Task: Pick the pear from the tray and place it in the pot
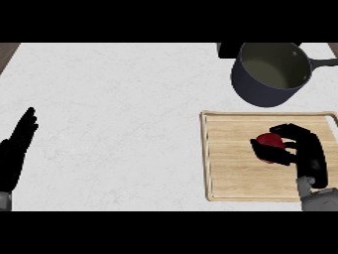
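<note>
The right hand (303,151) is curled round a red fruit (270,141), presumably the pear, over the middle of the wooden tray (230,183), thumb on one side and fingers on the other so it can be lifted clear. The pot (270,74) waits open-mouthed just past the tray's far edge, a short carry away. The left hand (7,156) rests open near the bench's left edge, fingers straight, out of the way.

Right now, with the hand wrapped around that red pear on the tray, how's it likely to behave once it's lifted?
The pear looks small, rounded and smooth, so it would probably roll if set loose on the flat wooden tray. It seems rigid, keeping its shape inside the right hand curled round it. Being small against the hand, it is likely light.
</note>
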